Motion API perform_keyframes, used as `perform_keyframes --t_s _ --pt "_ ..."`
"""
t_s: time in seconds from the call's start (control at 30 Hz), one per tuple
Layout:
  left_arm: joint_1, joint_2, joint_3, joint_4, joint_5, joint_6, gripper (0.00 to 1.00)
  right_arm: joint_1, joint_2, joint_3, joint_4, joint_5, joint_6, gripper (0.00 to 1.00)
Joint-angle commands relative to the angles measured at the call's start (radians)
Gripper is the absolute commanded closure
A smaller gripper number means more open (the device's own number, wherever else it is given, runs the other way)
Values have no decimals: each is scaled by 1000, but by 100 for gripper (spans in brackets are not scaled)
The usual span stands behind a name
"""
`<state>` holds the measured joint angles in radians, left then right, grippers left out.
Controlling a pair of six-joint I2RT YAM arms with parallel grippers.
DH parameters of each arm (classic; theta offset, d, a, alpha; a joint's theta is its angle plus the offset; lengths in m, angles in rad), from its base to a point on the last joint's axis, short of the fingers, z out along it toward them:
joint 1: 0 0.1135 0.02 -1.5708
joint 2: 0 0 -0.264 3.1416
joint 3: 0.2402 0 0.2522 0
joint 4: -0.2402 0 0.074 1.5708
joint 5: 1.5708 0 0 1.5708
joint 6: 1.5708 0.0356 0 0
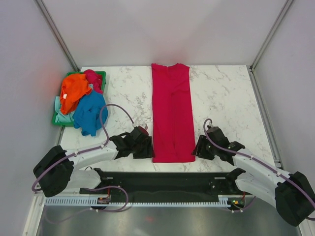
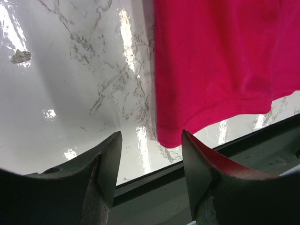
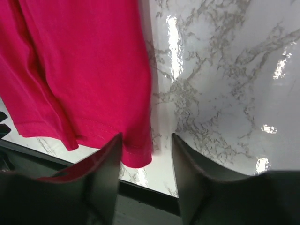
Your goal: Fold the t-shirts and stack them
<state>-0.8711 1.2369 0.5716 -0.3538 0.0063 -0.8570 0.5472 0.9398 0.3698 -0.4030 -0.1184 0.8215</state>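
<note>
A magenta-red t-shirt [image 1: 171, 114] lies flat on the marble table, folded into a long narrow strip from the back edge to the front edge. My left gripper [image 1: 146, 148] is open and empty just left of the strip's near left corner [image 2: 169, 137]. My right gripper [image 1: 199, 149] is open and empty just right of the near right corner [image 3: 139, 157]. An orange shirt [image 1: 75, 90], a blue shirt [image 1: 89, 112], a pale mint one [image 1: 61, 116] and another magenta-red piece [image 1: 93, 78] are heaped in the basket at the left.
A green plastic basket [image 1: 100, 76] stands at the table's back left, with the blue shirt spilling over its front. A black base rail [image 1: 162, 187] runs along the near edge. Grey walls close in the back and sides.
</note>
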Motion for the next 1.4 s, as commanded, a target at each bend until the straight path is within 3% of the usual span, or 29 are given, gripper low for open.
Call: perform_keyframes --t_s 0.0,0.03,0.23,0.57,0.67,0.77,0.8,0.87,1.13,1.37 --pt "-3 6 -22 81 34 -51 39 11 25 -23 73 5 15 53" --pt "-5 4 -24 84 32 -57 39 13 19 -34 73 9 13 61" --pt "-23 1 -55 107 23 -86 39 11 14 -66 78 -3 2 82" --pt "-51 39 -76 145 -3 -120 42 11 31 -68 92 -3 -15 92" --pt "-51 67 -75 173 -5 -116 51 11 34 -71 93 -4 -22 92" --pt "-52 98 -62 196 4 -111 74 10 33 -77 92 -3 -27 95" --pt "-52 110 -59 194 7 -111 97 11 31 -78 93 -3 -27 100" --pt "-57 99 -58 193 15 -122 98 13 25 -81 90 -4 -27 100" --pt "-149 -190 -82 4 -94 -303 98 11 -146 -77 -42 -1 28 100" --pt "-189 -240 -27 -79 -98 -347 98 17 -272 -37 -120 -41 68 100"
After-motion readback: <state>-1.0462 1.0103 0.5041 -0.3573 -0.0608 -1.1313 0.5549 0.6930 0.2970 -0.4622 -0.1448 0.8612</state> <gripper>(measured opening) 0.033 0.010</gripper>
